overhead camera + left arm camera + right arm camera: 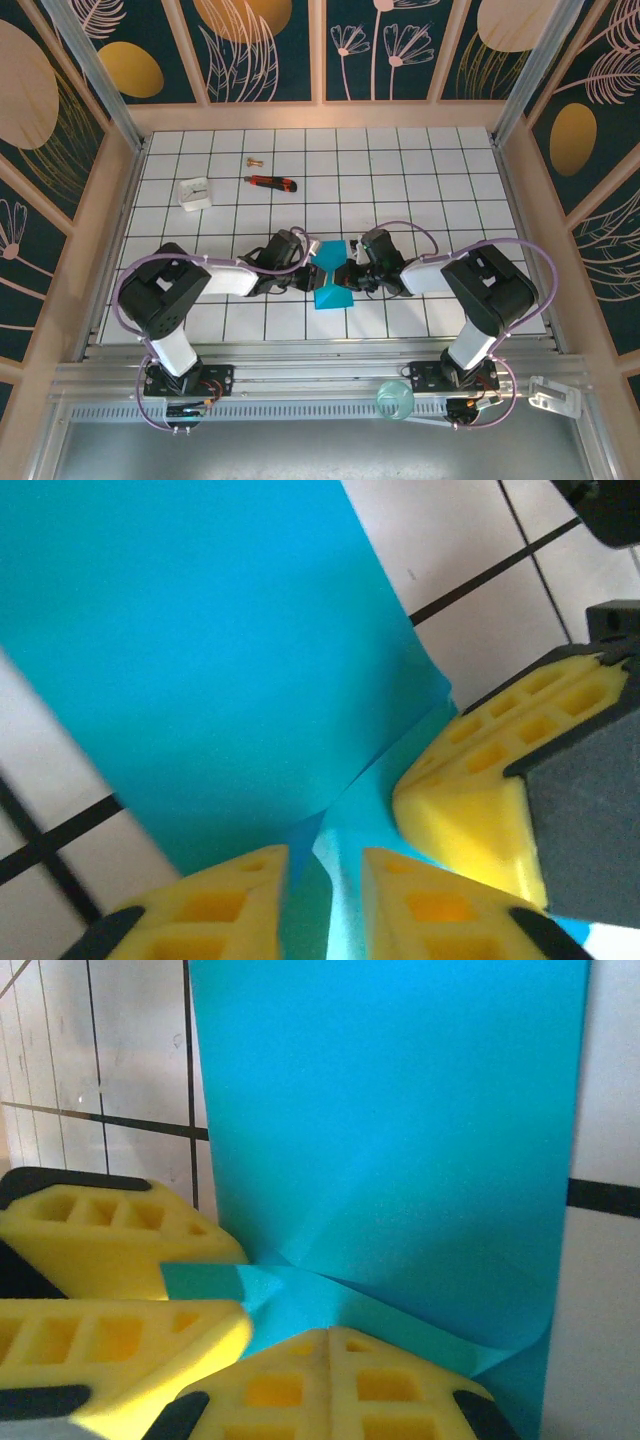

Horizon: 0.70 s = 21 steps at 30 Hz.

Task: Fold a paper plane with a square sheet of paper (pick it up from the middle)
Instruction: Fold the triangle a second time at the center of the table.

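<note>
Top external view: the square sheet of paper (332, 290) is seen on the tiled desk (420, 190), near its front edge and midway between the two arms. It is creased across its middle, with one teal flap spread toward the far side and a broader one toward the near side. The left pincer (312, 268) is brought to that middle from the left and the right pincer (352, 270) from the right, so the two tips nearly meet. Farther back on the desk a red-and-black utility knife (271, 182) and a small white block (195, 192) are seen, well apart from the paper.

Left wrist view: the left pincer (322, 900) is seen with its yellow pads a little apart, and a raised fold of the sheet (200, 660) stands in the gap. Whether the pads touch the fold cannot be told. A yellow finger (470, 780) of the right pincer is set on the paper just beside it.

Right wrist view: the right pincer (330, 1360) is seen closed, its pads pressed together on the sheet (400, 1110), whose creases converge at its tip. The left pincer (225, 1285) is seen at the left, parted around a strip of teal.
</note>
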{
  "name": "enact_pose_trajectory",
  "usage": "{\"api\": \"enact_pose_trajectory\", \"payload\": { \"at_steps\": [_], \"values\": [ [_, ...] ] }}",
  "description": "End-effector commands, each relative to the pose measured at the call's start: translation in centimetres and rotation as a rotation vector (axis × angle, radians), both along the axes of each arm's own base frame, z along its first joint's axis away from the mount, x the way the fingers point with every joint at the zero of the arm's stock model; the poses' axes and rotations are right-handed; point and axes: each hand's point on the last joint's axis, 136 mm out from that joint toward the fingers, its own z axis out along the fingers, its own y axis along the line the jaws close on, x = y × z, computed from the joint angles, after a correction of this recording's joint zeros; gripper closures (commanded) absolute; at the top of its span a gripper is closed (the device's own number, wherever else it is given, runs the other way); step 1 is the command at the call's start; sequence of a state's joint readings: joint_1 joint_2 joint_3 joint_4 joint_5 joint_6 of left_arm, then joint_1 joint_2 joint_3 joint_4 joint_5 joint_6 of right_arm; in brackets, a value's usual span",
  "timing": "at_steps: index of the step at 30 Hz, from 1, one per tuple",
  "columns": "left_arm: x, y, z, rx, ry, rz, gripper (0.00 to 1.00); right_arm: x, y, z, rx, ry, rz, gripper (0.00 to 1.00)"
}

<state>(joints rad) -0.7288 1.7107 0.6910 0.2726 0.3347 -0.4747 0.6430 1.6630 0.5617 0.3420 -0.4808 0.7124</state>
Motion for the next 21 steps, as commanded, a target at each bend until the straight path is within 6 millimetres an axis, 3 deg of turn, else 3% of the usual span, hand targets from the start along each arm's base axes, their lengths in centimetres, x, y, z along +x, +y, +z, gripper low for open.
{"api": "enact_pose_trajectory", "payload": {
  "at_steps": [1,6,10,15,21],
  "values": [
    [0.5,1.1,2.2,0.003,-0.011,0.073,0.64,-3.0,-3.7,-4.8,-0.176,0.135,-0.033,1.00],
    [-0.4,1.2,4.9,-0.088,0.011,0.125,0.58,-3.0,-3.8,-4.9,-0.181,0.141,-0.037,1.00],
    [-3.0,-0.1,6.0,-0.150,0.056,0.096,0.75,-3.0,-4.0,-4.9,-0.189,0.142,-0.037,1.00],
    [-5.4,-2.4,4.9,-0.176,0.133,0.026,1.00,-2.9,-4.2,-5.0,-0.195,0.139,-0.037,1.00],
    [-6.2,-2.9,2.4,-0.126,0.184,-0.008,1.00,-2.7,-4.3,-4.9,-0.200,0.133,-0.040,1.00]
  ]
}}
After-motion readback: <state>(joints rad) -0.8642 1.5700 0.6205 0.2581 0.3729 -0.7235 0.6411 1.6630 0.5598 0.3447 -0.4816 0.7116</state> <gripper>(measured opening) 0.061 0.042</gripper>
